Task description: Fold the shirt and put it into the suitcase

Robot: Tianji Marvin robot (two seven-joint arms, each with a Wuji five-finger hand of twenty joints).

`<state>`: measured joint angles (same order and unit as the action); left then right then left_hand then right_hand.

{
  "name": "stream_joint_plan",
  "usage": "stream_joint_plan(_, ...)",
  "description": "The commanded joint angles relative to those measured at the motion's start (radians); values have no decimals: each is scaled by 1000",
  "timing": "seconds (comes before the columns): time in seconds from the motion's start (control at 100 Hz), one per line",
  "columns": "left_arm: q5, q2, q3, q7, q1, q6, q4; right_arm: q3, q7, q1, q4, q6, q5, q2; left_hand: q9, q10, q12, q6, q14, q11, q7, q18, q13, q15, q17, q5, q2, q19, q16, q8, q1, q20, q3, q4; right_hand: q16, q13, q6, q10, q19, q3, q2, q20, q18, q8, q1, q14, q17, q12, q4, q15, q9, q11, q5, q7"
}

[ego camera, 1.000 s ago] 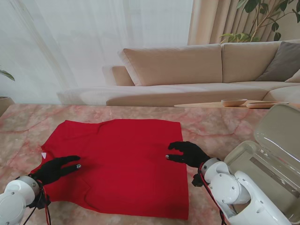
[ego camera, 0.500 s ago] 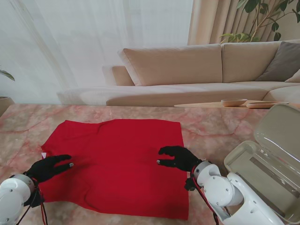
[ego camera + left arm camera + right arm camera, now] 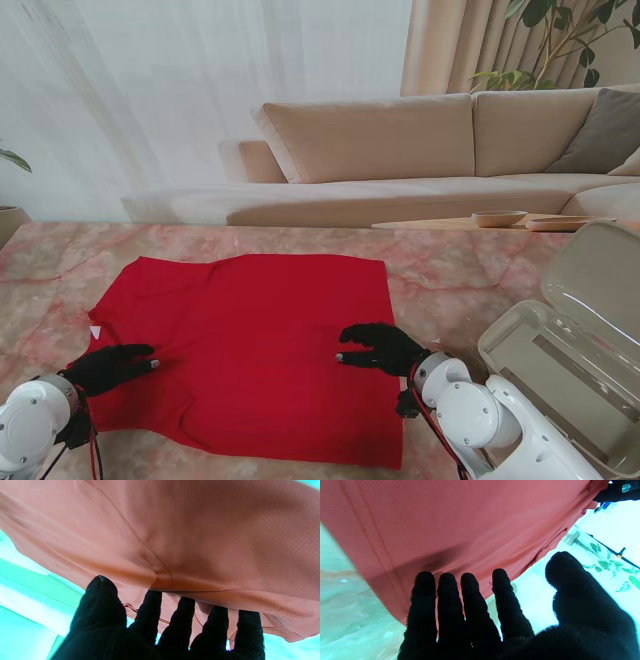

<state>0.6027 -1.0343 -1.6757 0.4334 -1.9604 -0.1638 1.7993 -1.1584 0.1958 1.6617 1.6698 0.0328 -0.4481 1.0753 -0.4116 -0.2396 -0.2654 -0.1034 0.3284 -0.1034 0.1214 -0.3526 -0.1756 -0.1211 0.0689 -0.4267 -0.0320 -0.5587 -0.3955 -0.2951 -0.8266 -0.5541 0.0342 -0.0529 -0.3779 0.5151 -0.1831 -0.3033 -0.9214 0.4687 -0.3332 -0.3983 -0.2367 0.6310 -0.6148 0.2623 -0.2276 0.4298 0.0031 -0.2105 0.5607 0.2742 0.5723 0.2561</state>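
A red shirt (image 3: 245, 345) is seen spread flat on the pink marble table (image 3: 450, 275), its neck end lying at the left and its lower hem at the right; one sleeve corner juts out on the left side, where a small white tag shows at the edge. The left hand (image 3: 108, 366), gloved in black, is laid over the shirt's left border near that sleeve, its fingers stretched toward the middle of the cloth and spread apart, with nothing grasped. In the left wrist view the fingers (image 3: 180, 620) are shown extended and separated beside a seam of the red fabric (image 3: 175, 537), and whether the tips press the cloth cannot be told. The right hand (image 3: 380, 347), likewise black-gloved, is placed on the shirt close to its right border, fingers pointing leftward and splayed, holding nothing. In the right wrist view its four fingers (image 3: 470, 597) are seen held side by side with the thumb set well apart, the red fabric (image 3: 460, 525) filling part of the background. An open hard-shell suitcase (image 3: 560, 340) (beige-grey, lid raised) stands at the table's right end, apart from the shirt. A beige sofa (image 3: 420, 140) is visible beyond the table.
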Motion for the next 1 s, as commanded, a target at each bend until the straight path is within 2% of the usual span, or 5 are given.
stream_joint_plan(0.0,-6,0,16,17,-7,-6,-16,-7,19,18,-7,13,-1,-4,2,10,-16,14,15,-10,-14,-27,-43,-41,-7,16,-48,-37,-17,-4,13,-19,13,3,11,24,8,-8,-5,-13,6,0,-2,10,-8,-4,0,15,35,7,5,-5,5,8)
stream_joint_plan(0.78,-58,15,40,93,-12,22,14,-124,34,129,54,83,-80,-11,7,7,-17,10,19,-11,-16,-23,-52,-49,-8,21,-55,-64,-26,-5,17,-24,13,2,11,22,7,-8,-4,-15,9,-7,-5,10,-8,-4,0,15,36,7,4,-4,5,8)
stream_joint_plan(0.99,-78,10,20,80,-23,29,28,-145,47,147,81,103,-95,-13,2,6,-18,10,20,-13,-15,-24,-53,-50,-7,18,-53,-64,-27,-5,15,-22,13,2,11,23,9,-6,-2,-16,12,-9,-11,10,-5,2,3,14,36,8,5,-6,5,8)
